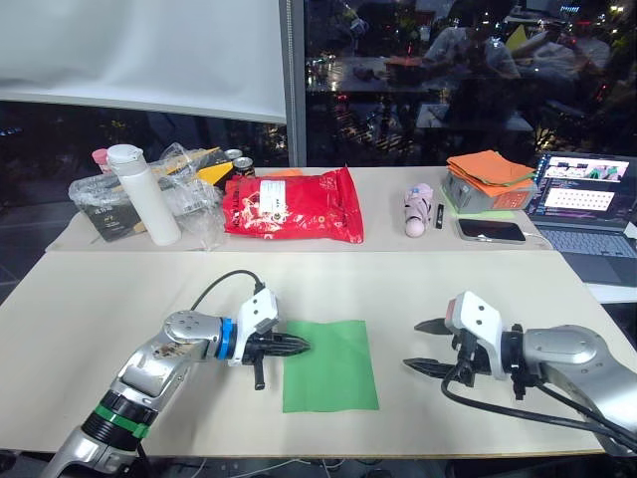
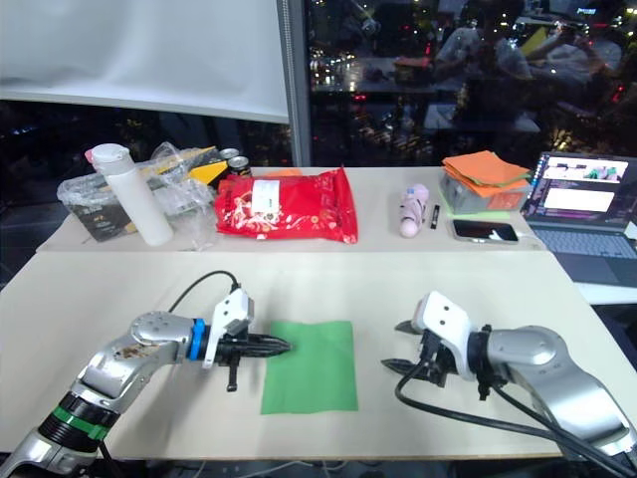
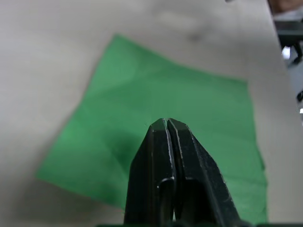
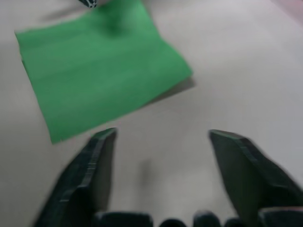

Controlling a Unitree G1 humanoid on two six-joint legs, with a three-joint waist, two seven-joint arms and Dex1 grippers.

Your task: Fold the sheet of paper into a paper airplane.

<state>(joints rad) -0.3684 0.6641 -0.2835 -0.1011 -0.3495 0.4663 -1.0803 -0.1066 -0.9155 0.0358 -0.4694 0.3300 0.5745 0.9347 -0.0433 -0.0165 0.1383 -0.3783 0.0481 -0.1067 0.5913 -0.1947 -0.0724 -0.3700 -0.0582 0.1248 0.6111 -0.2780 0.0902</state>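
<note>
Head views: the sheet of paper (image 1: 329,365) lies flat and unfolded on the desk (image 1: 418,289). Left end effector (image 1: 298,346) is clenched, its tips over the sheet's left edge. Right end effector (image 1: 423,347) is released, well apart.

Left wrist view: shut tips hover above the sheet.

Right wrist view: the nearest corner should be lifted cleanly for an even first crease.

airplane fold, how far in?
Done: nothing; the sheet of paper lies flat and uncreased on the table.
In hand: left gripper, shut, tips over the sheet's left edge; right gripper open, apart from the sheet.
Left: every fold.
</note>
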